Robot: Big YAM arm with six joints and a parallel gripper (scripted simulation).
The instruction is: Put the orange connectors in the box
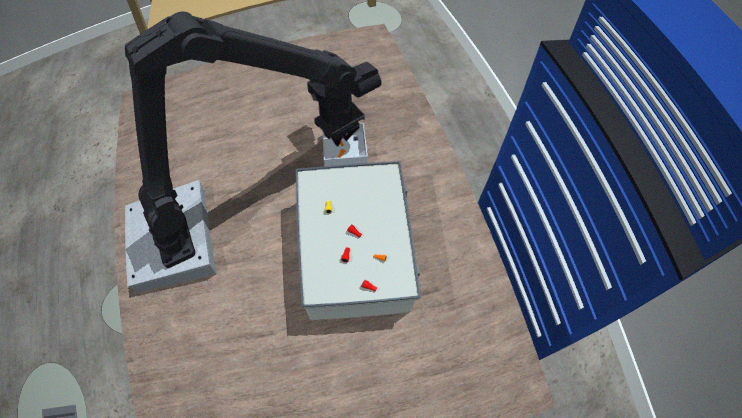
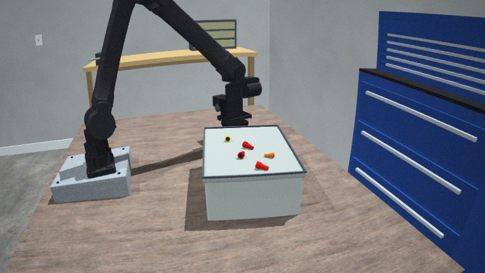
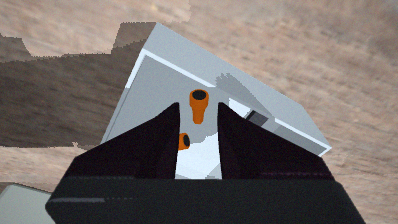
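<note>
My gripper point(image 1: 338, 143) point(image 3: 198, 111) points down over the steel junction box point(image 1: 345, 162) point(image 3: 270, 87). Its fingers are open a little, with a gap on both sides of an orange connector point(image 3: 198, 107) inside the box. A second orange connector point(image 3: 184, 141) also lies in the box, partly behind the left finger in the wrist view. Another orange connector point(image 1: 380, 257) point(image 2: 269, 155) lies on the tool case's lid point(image 1: 321, 280) point(image 2: 217, 166). In the exterior view the case hides the box and the fingertips.
Three red connectors point(image 1: 354, 231) point(image 1: 345, 254) point(image 1: 369, 286) and a yellow connector point(image 1: 328, 207) point(image 2: 227, 138) share the lid. The case stands close against the near side of the box. The arm's base plate point(image 1: 140, 280) point(image 2: 91, 192) is at the left. A blue cabinet point(image 2: 369, 145) stands at the right.
</note>
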